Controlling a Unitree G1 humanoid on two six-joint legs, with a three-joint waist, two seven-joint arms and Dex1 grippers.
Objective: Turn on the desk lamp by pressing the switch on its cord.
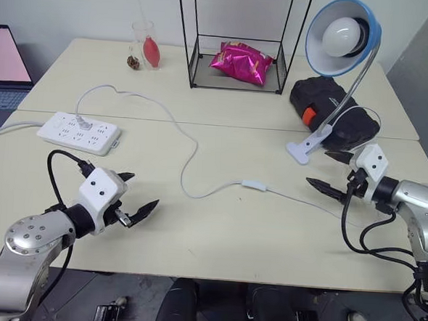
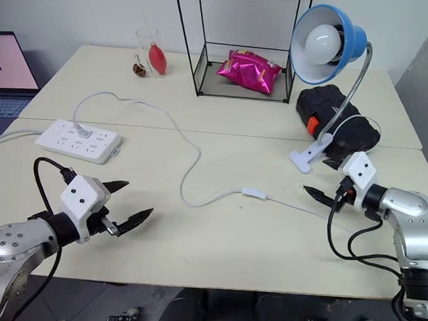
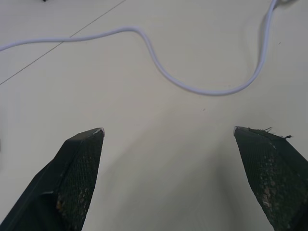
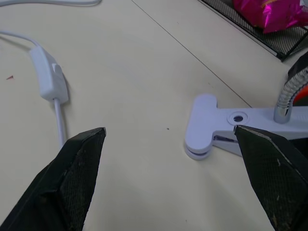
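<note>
Black fingers stand spread and empty on the right end effector [image 1: 331,172], which hovers near the switch [image 1: 255,185] lying on the desk [image 1: 217,233] along the cord [image 1: 188,162]. Reaching seems underway; next, a fingertip must come onto the switch and press.

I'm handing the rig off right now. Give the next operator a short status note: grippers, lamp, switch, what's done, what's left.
Left gripper: open, empty, over bare table.
Right gripper: open, empty, beside the lamp's clip base.
Desk lamp: bulb looks unlit, clip base resting on the table.
Switch: flat on the table on the cord, between the grippers, nearer the right one.
Done: nothing pressed yet.
Left: reach the switch, likely with the right gripper, and press it.
</note>
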